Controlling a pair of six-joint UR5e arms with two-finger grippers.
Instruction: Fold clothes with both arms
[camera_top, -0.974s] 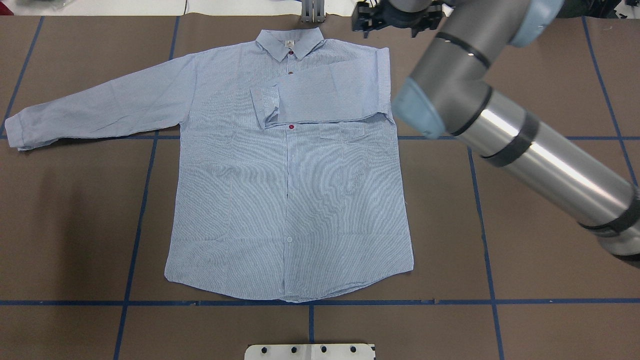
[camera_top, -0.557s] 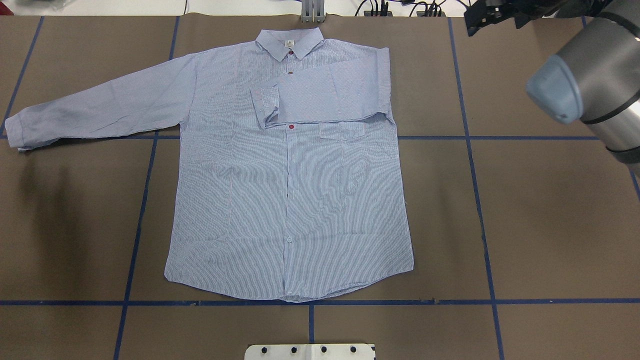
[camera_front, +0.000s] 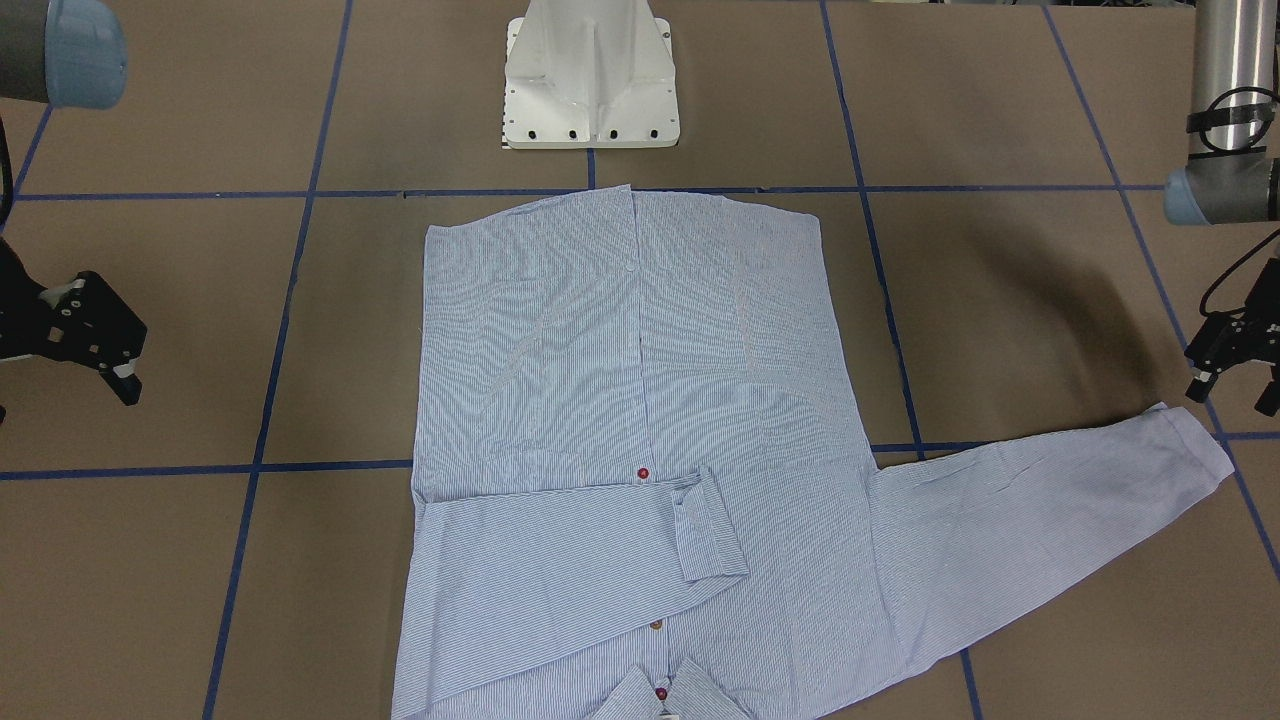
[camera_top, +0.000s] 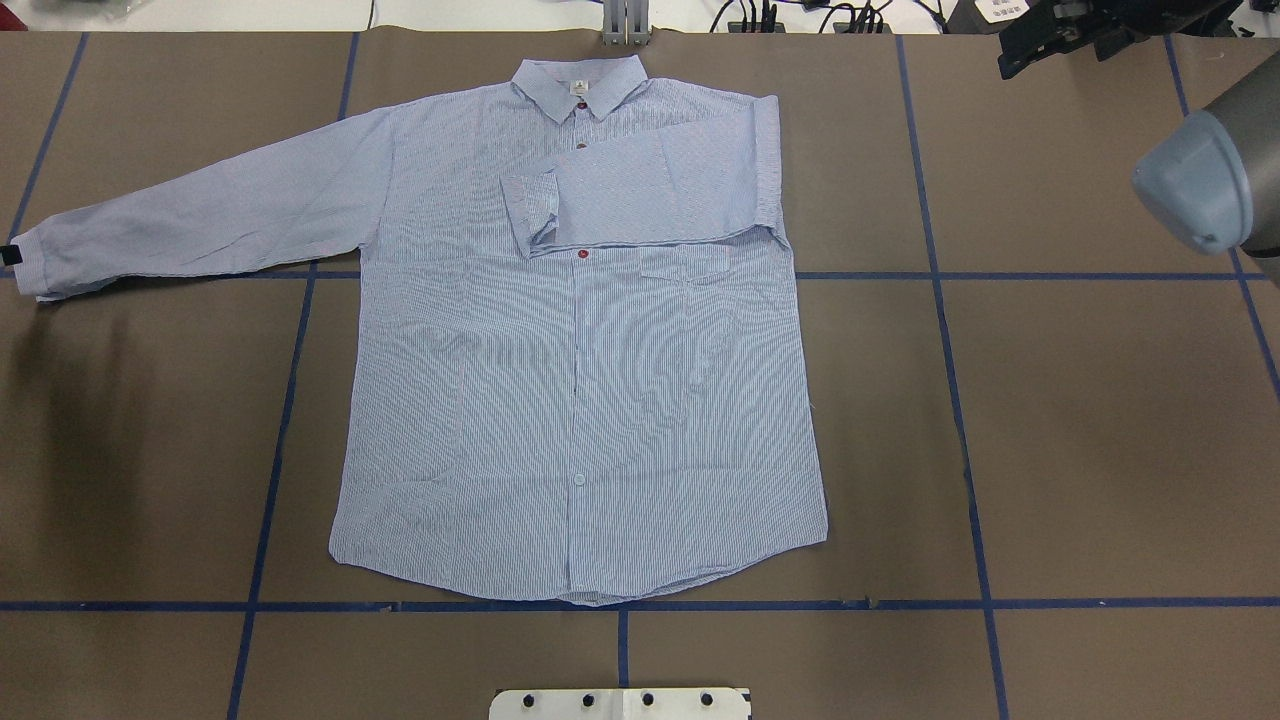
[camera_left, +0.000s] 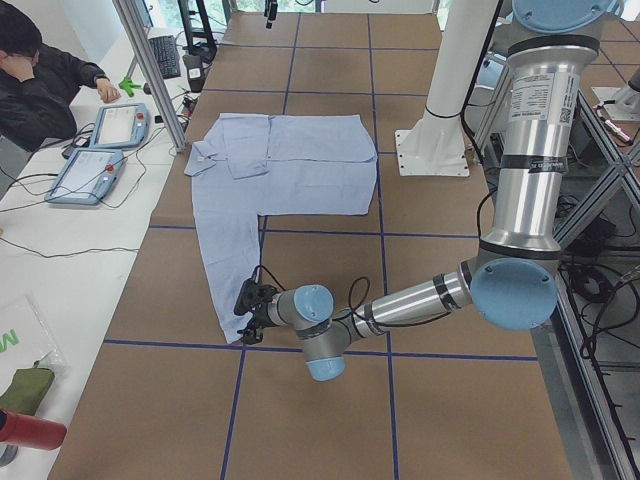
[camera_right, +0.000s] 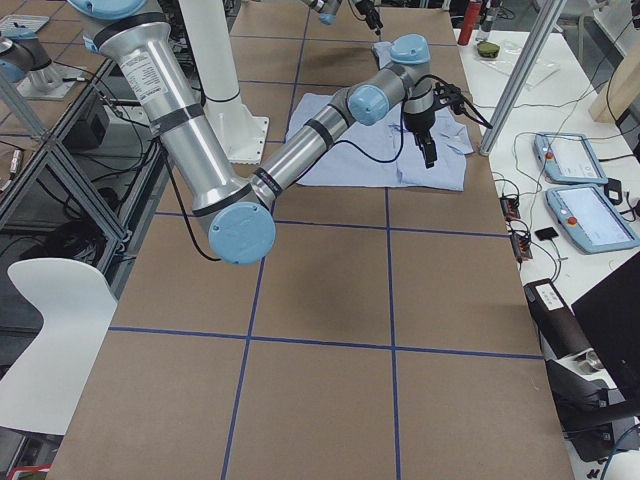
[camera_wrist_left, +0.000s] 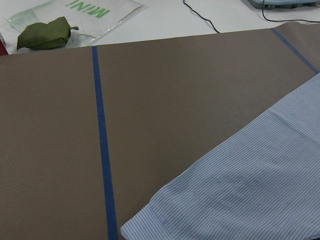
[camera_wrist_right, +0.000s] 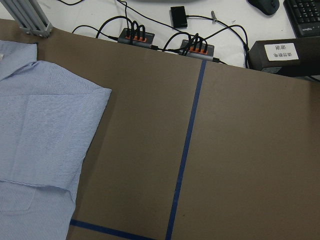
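Shirt (camera_top: 580, 400) lies flat on your desk (camera_top: 1100, 450), its outstretched sleeve (camera_top: 200, 215) running to the left fingers (camera_front: 1200, 382), spread wide just beside the cuff (camera_front: 1195, 445); the right fingers are wide open too.

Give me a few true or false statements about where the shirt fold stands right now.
One sleeve lies folded across the chest of the shirt. True.
The right gripper holds the collar. False: it hangs over bare table, clear of the shirt.
The other sleeve lies stretched out flat. True.
The hem is folded up. False: it lies flat, unfolded.
The left gripper is close to that sleeve's cuff. True.
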